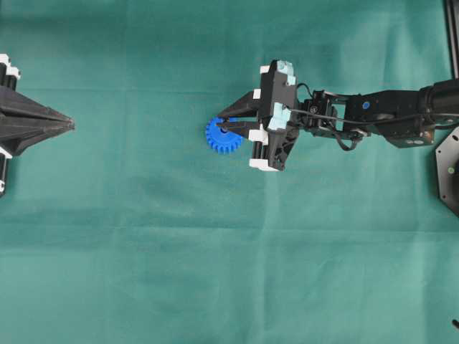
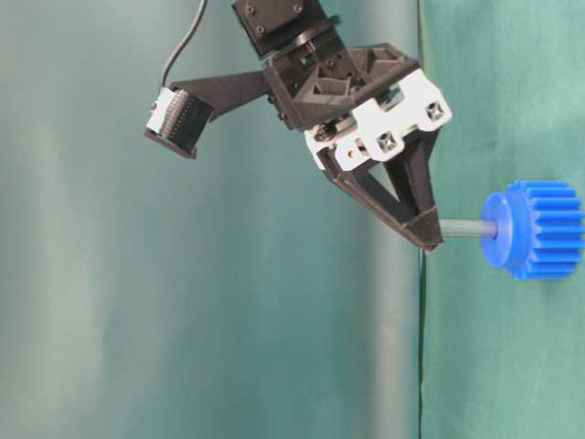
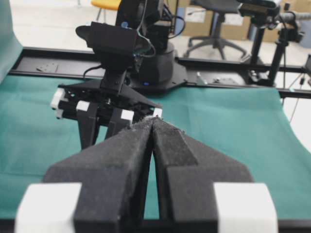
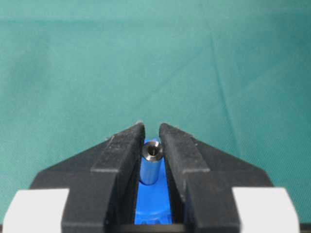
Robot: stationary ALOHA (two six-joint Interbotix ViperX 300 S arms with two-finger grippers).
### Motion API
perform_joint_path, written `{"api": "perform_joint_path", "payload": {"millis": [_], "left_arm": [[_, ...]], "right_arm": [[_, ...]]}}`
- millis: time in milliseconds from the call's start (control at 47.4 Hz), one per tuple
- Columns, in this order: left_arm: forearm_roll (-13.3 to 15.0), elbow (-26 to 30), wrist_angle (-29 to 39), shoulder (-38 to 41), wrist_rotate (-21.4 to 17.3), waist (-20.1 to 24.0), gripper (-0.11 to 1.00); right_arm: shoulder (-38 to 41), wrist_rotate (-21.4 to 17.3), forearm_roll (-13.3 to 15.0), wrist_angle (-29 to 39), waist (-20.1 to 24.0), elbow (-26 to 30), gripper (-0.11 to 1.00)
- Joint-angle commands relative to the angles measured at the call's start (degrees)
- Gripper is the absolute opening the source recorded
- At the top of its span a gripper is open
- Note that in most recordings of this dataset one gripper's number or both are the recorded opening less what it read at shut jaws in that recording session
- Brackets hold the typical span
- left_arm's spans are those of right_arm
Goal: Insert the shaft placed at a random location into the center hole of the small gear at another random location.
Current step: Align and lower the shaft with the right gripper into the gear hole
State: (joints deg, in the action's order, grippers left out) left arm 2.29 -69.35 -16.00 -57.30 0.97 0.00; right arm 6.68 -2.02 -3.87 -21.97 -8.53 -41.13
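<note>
- The right gripper [image 4: 151, 133] pinches the shaft [image 4: 150, 167] near its top end.
- Shaft's other end sits in the small gear [image 2: 539, 229] on the green cloth [image 1: 143, 251].
- Shaft looks light, stiff, slippery.

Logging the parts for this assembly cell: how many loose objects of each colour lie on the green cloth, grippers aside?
Blue: 1, the small gear
Silver-grey: 1, the shaft, standing in the gear's hub between the right gripper's fingers
Total: 2
</note>
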Motion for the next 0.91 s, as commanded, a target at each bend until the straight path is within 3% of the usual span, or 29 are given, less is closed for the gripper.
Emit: {"api": "perform_joint_path", "payload": {"millis": [0, 886], "left_arm": [[0.09, 0.53, -0.53, 0.26, 0.00, -0.09, 0.00], [0.09, 0.44, -0.26, 0.26, 0.09, -0.09, 0.00]], "right_arm": [[-0.62, -0.09, -0.09, -0.26, 0.18, 1.32, 0.17], [3.96, -0.35, -0.44, 0.70, 0.09, 2.55, 0.17]]}}
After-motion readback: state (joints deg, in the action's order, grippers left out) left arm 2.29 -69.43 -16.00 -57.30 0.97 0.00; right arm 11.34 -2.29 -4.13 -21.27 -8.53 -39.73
